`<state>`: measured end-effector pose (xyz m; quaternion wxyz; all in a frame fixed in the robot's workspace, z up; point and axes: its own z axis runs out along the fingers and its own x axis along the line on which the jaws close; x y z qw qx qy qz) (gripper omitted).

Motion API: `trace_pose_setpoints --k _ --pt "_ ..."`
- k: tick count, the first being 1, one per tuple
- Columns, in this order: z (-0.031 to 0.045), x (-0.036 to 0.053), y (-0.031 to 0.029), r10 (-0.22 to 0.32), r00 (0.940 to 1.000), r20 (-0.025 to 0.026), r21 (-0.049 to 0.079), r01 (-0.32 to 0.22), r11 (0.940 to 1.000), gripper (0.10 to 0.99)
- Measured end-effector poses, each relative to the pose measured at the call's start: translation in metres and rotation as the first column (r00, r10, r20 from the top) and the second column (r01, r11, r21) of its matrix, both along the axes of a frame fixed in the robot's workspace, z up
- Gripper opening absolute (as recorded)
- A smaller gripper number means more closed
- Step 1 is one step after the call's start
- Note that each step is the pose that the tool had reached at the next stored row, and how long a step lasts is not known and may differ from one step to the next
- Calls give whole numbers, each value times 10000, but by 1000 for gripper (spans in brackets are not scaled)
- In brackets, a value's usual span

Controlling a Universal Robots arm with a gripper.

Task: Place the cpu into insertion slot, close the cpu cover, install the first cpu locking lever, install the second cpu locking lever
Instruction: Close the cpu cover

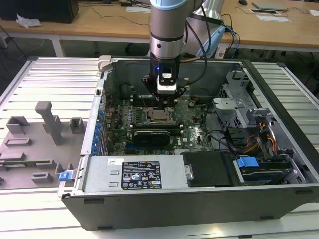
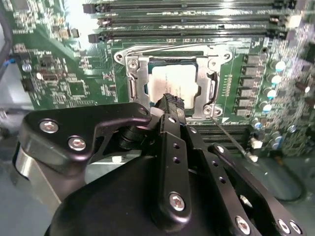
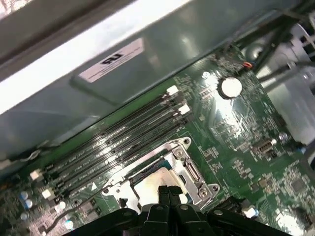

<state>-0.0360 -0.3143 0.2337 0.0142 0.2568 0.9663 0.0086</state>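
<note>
With the cpu [image 2: 179,78] seated in the insertion slot [image 2: 216,61] under the lowered cpu cover [image 2: 137,69], the claw [image 2: 170,102], pinched narrow and empty, hung over the cover's edge, and the lever step seemed in hand, calling for a steady press on the loose locking lever [image 2: 231,138].

A lab (or workshop): opened computer case [image 1: 174,211] on slotted bench [image 1: 50,82], desks [image 1: 99,22] behind.
</note>
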Motion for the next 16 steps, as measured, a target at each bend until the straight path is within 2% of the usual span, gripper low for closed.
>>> trace_pose_setpoints --k 2,4,5,10,13,14,15,16 --pt "-5 0 0 481 9988 0 -7 -481 9988 106" --pt "-13 0 0 1196 9928 -1 -18 -1196 9928 106" --pt "-15 0 0 1370 9906 -2 -23 -1370 9906 106" --pt "-35 0 0 2412 9705 -3 -29 -2412 9705 106" --pt "-42 0 0 2990 9542 -3 -29 -2990 9542 106" --pt "-45 0 0 3260 9454 -3 -29 -3260 9454 106" --pt "-49 0 -4 3575 9339 -3 -30 -3575 9339 106" --pt "-51 0 -9 3652 9309 -3 -29 -3652 9309 106"
